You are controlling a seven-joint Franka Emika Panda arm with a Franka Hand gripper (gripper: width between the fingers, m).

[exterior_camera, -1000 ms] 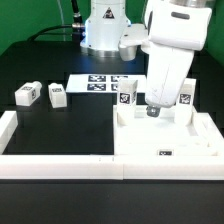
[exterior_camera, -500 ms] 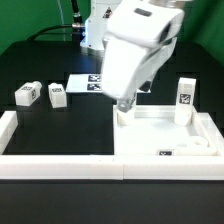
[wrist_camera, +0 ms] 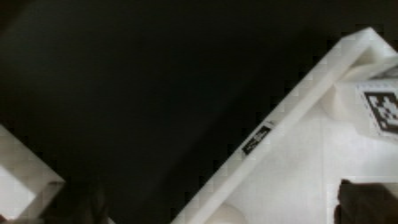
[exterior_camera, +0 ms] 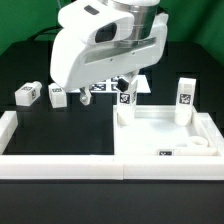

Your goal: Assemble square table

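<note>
The square table's white top (exterior_camera: 165,138) lies at the exterior view's right, with two legs standing upright on it: one at its far left corner (exterior_camera: 126,97), one at its far right (exterior_camera: 185,98). Two more legs (exterior_camera: 27,94) (exterior_camera: 57,96) lie loose on the black table at the left. My gripper (exterior_camera: 90,97) hangs open and empty above the black surface, left of the top and near the closer loose leg. The wrist view shows the top's tagged rim (wrist_camera: 267,135), a tagged leg (wrist_camera: 379,108) and my gripper (wrist_camera: 205,208) with fingers wide apart.
White border rails run along the front (exterior_camera: 60,168) and the left edge (exterior_camera: 8,125) of the work area. The marker board (exterior_camera: 137,84) lies at the back, mostly hidden behind my arm. The robot's base stands behind it.
My arm has swung from above the table top toward the exterior view's left, over the black surface near the loose legs. The gripper stays open. The parts have not moved.
</note>
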